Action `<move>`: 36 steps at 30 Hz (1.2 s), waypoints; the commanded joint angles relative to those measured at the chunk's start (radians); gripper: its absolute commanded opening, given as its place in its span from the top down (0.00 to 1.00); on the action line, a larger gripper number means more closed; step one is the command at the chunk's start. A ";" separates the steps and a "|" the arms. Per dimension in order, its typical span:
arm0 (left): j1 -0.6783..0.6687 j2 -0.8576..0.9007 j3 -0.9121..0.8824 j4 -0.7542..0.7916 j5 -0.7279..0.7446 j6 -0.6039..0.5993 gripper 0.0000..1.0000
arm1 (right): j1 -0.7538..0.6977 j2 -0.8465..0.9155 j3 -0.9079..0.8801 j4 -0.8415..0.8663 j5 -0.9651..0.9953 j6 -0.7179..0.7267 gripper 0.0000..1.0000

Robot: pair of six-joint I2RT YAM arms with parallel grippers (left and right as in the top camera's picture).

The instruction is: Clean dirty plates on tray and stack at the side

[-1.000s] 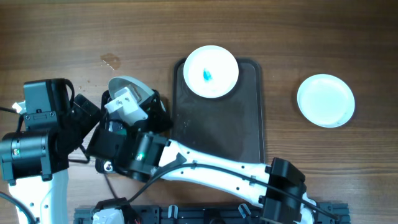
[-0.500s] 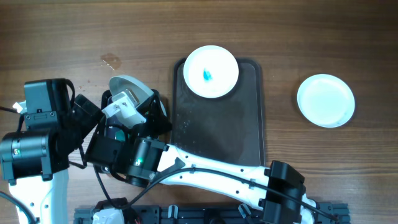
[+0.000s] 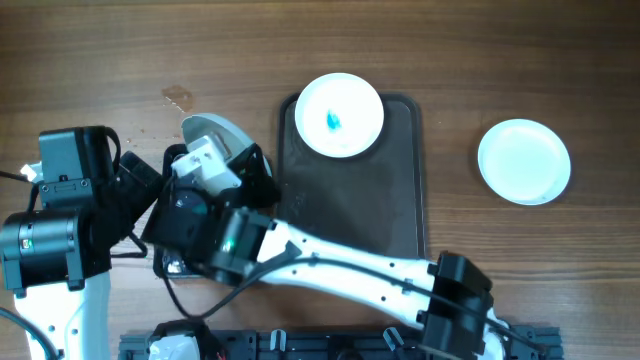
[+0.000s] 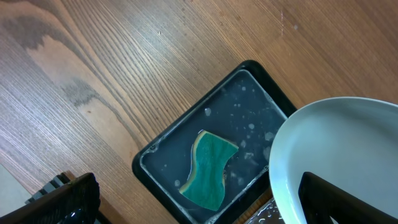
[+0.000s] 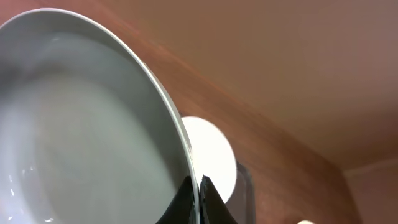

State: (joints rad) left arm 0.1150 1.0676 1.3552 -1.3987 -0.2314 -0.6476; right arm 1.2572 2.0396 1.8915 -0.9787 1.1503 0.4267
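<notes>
Overhead, the right claw (image 5: 198, 200) is pinching shut on the rim of a tilted white plate (image 3: 212, 135), which is hanging at nine o'clock of the tray (image 3: 350, 230). The left claw (image 4: 199, 205) is gaping wide, holding nothing, over the black container (image 4: 245, 115) with the teal sponge (image 4: 210, 169). A blue-smeared plate (image 3: 340, 115) is sitting at the tray's twelve o'clock end. A plain plate (image 3: 524, 161) is lying on the desk (image 3: 100, 60) at the tray's three o'clock.
</notes>
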 commanded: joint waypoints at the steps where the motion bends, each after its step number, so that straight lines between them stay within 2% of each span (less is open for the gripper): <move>1: 0.003 -0.007 0.013 0.002 -0.006 0.012 0.00 | -0.121 -0.035 0.033 -0.008 -0.260 0.034 0.96; 2: 0.003 -0.007 0.013 0.002 -0.006 0.012 0.00 | -0.167 -0.036 0.033 -0.014 -0.370 0.037 0.96; 4: 0.003 -0.007 0.013 0.002 -0.006 0.012 0.00 | -0.312 -0.049 0.033 -0.034 -0.717 0.044 0.96; 6: 0.003 -0.007 0.013 0.002 -0.006 0.012 0.00 | -0.510 -0.083 0.033 -0.060 -1.085 0.044 0.96; 10: 0.003 -0.007 0.013 0.002 -0.006 0.012 0.00 | -0.827 -0.166 0.032 -0.119 -1.387 -0.008 0.96; 12: 0.003 -0.007 0.013 0.002 -0.006 0.012 0.00 | -0.968 -0.215 0.032 -0.161 -1.455 -0.045 0.96; 14: 0.003 -0.007 0.013 0.002 -0.006 0.012 0.00 | -1.082 -0.254 0.032 -0.212 -1.454 -0.069 0.96; 16: 0.003 -0.007 0.013 0.002 -0.005 0.012 0.00 | -1.284 -0.305 0.027 -0.300 -1.423 -0.123 0.96; 20: 0.003 -0.007 0.013 0.002 -0.006 0.012 0.00 | -1.582 -0.330 -0.038 -0.373 -1.401 -0.206 0.96; 21: 0.003 -0.007 0.013 0.002 -0.006 0.012 0.00 | -1.679 -0.329 -0.102 -0.357 -1.408 -0.194 0.96; 24: 0.003 -0.007 0.013 0.002 -0.006 0.012 0.00 | -1.841 -0.329 -0.323 -0.225 -1.412 -0.146 0.96; 28: 0.003 -0.007 0.013 0.002 -0.006 0.012 0.00 | -1.942 -0.329 -0.609 0.000 -1.409 -0.097 0.96; 31: 0.003 -0.007 0.013 0.002 -0.006 0.012 0.00 | -1.950 -0.329 -0.690 0.077 -1.404 -0.086 0.96; 32: 0.003 -0.007 0.013 0.002 -0.006 0.012 0.00 | -1.945 -0.329 -0.707 0.094 -1.389 -0.085 0.94; 33: 0.003 -0.007 0.013 0.002 -0.005 0.012 0.00 | -1.939 -0.329 -0.714 0.090 -1.361 -0.086 0.73; 34: 0.003 -0.007 0.013 0.002 -0.006 0.012 0.00 | -1.933 -0.333 -0.712 0.077 -1.354 -0.085 0.65; 36: 0.003 -0.007 0.013 0.002 -0.006 0.012 0.00 | -1.920 -0.364 -0.703 0.069 -1.415 -0.101 0.60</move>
State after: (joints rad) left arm 0.1150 1.0676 1.3552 -1.3983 -0.2314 -0.6476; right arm -0.6827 1.7164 1.1812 -0.9024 -0.2276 0.3344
